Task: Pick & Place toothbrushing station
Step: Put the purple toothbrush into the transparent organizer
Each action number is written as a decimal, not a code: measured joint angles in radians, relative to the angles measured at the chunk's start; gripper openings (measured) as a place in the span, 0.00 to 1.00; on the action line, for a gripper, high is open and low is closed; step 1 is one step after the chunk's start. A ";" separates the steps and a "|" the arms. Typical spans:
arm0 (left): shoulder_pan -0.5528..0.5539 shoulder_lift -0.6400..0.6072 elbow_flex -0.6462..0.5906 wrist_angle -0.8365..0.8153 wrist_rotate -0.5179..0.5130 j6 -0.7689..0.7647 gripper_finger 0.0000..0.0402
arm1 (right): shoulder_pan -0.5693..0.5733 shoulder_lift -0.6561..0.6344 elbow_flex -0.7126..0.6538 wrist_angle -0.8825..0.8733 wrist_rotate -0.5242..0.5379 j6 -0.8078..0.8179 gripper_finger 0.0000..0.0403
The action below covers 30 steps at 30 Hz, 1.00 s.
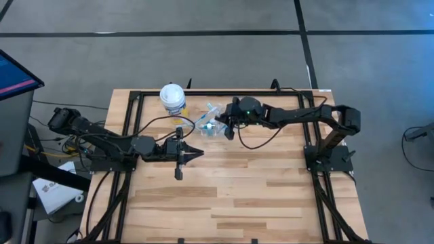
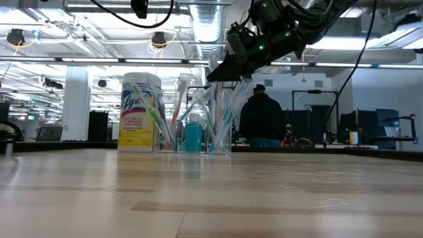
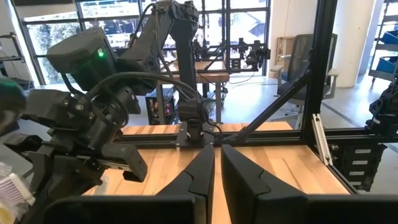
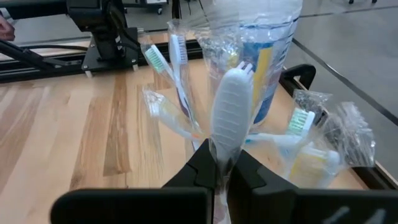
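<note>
Wooden tabletop (image 1: 224,196), scanning left to right in the high view. Left tool (image 1: 196,154) is held high near the middle of the tabletop, fingers pressed together, nothing between them; its wrist view shows the two dark fingers (image 3: 202,171) meeting at the tips. It's well apart from the station, which lies beyond it toward the far edge.

White-lidded yellow canister (image 1: 173,99) stands at the far edge, just left of the station.

Clear plastic cup (image 2: 221,125) stands upright just right of the canister, packed with wrapped toothbrushes (image 2: 175,109) leaning outward; blue tube (image 2: 192,135) stands among them, cap up.

Right tool (image 1: 227,128) is directly over the cup's right side, pinching one white toothbrush (image 4: 230,112) by the wrapped handle, brush head poking up past the fingertips. Low view: that brush slants from the tool down into the cup.

Person stands in the room behind (image 2: 263,116).
</note>
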 joint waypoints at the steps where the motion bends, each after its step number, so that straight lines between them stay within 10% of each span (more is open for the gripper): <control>1: 0.000 0.000 0.000 0.000 0.000 0.000 0.05 | 0.000 0.002 0.000 0.001 0.000 0.000 0.01; 30: 0.000 0.000 0.000 0.000 0.000 0.000 0.05 | 0.000 0.010 0.000 -0.030 0.000 -0.003 0.03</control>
